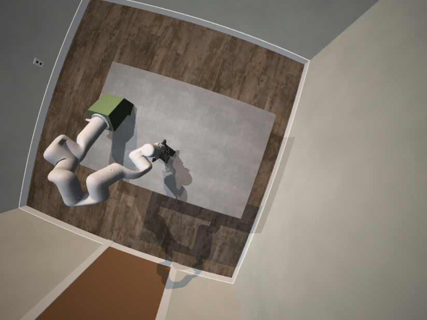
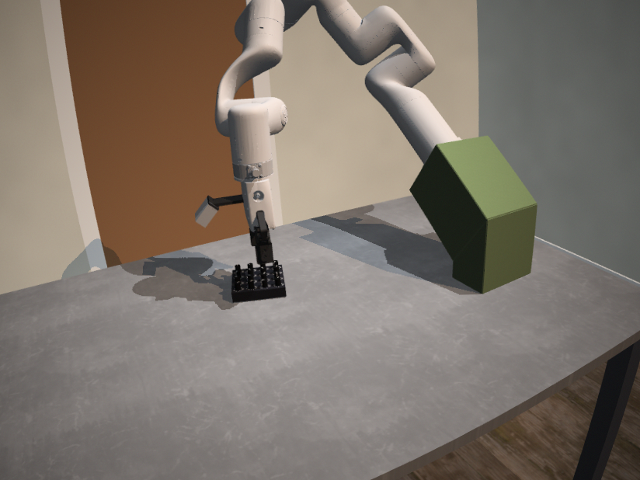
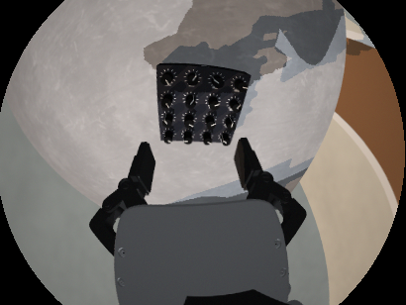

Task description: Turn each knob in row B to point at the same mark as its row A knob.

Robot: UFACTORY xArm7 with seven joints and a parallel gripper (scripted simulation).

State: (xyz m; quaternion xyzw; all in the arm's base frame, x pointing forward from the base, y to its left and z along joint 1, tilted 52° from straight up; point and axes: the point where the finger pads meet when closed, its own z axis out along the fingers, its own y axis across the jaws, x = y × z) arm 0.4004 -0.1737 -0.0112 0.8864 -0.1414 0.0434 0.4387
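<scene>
The black knob box (image 2: pixel 258 283) (image 3: pixel 199 107) (image 1: pixel 169 151) stands on its feet on the grey table (image 2: pixel 320 361). It carries several rows of small black knobs with white lines; the marks and names are too small to read. My gripper (image 3: pixel 194 150) (image 2: pixel 264 258) is open and empty. It points straight down and hangs just above the box's far edge, as the exterior view shows. In the wrist view the fingertips sit on either side of the box's nearest row, above it. In the overhead view the arm's wrist hides part of the box.
A green block (image 2: pixel 478 214) (image 1: pixel 111 111), the arm's base, sits tilted at the table's right rear. The arm (image 2: pixel 248 133) rises over the box. The table's front right edge (image 2: pixel 516 418) drops off to a wooden floor.
</scene>
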